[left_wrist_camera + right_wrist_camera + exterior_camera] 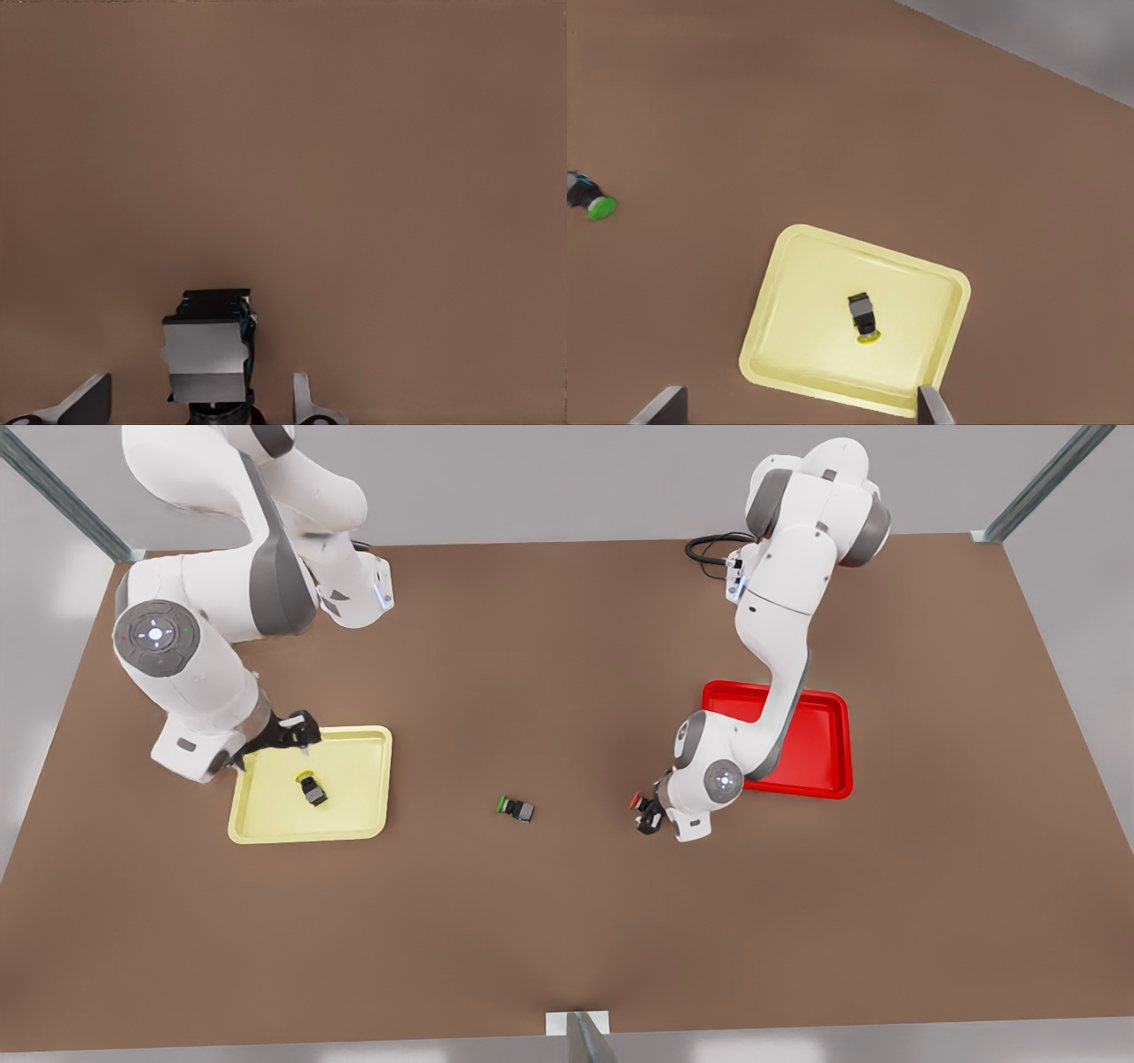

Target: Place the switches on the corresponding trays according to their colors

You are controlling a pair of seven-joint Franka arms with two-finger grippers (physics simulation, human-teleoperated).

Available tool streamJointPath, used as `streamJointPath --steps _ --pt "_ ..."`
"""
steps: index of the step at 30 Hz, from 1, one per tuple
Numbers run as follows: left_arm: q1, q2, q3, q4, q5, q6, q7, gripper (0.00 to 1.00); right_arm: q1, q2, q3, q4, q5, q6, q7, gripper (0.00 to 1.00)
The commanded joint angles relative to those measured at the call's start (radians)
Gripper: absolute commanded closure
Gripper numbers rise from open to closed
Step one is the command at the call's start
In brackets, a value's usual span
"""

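**Yellow switch in its tray, red one still out on the table**

Going from the front view's left: the right gripper [297, 731] hangs over the far-left corner of the yellow tray [363, 779], and its wrist view shows the fingers spread wide with nothing between them. The yellow switch [311, 789] lies inside that tray, about the middle, tipped on its side.

Mid-table there's a green switch [516, 808] on the bare brown table [567, 921], well apart from both trays.

Further right, the left gripper [647, 815] is down at the table around the red switch [637, 802], just beside the red tray [819, 744]. Its fingers stand either side of the switch body with gaps showing, so open. The arm covers part of the red tray, and the red cap is barely visible in the wrist view.
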Motion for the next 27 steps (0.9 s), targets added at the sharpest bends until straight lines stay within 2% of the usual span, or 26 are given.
streamJointPath --steps 1,4,9,11,21,22,23,25,26,27 --pt "0.0 0.001 0.0 0.0 -0.005 0.001 0.001 0.01 0.0 -0.025 -0.001 -0.014 0.013 0.001 0.001 0.0" --pt "0.0 -0.002 0.0 0.002 -0.031 0.023 0.021 0.01 -0.003 -0.063 -0.007 -0.046 0.053 0.0 0.048 0.0" --pt "0.014 -0.018 0.017 -0.015 0.003 0.006 0.098 0.01 -0.009 -0.02 -0.004 -0.034 0.058 -0.004 0.09 0.0" --pt "0.005 -0.015 0.018 -0.015 0.002 0.008 0.095 0.01 0.003 -0.019 0.006 -0.046 0.047 -0.01 0.209 0.0" --pt "0.0 0.01 0.018 -0.012 -0.023 0.043 0.089 0.02 0.001 -0.008 0.006 -0.046 0.047 -0.01 0.211 0.0" --pt "-0.002 0.01 0.017 -0.011 -0.023 0.046 0.087 0.08 0.001 -0.008 0.006 -0.046 0.047 -0.008 0.211 0.0" --pt "-0.005 0.013 0.017 -0.011 -0.023 0.047 0.086 0.2 0.001 -0.004 0.006 -0.046 0.047 -0.008 0.211 0.0" --pt "-0.006 0.024 0.017 -0.012 -0.024 0.063 0.083 0.26 0.0 -0.004 0.006 -0.046 0.047 -0.01 0.211 0.0" --pt "-0.006 0.024 0.017 -0.012 -0.024 0.063 0.083 0.35 0.0 -0.004 0.006 -0.046 0.047 -0.01 0.211 0.0" --pt "-0.006 0.024 0.017 -0.012 -0.026 0.063 0.083 0.39 0.0 -0.004 0.006 -0.046 0.047 -0.01 0.211 0.0"
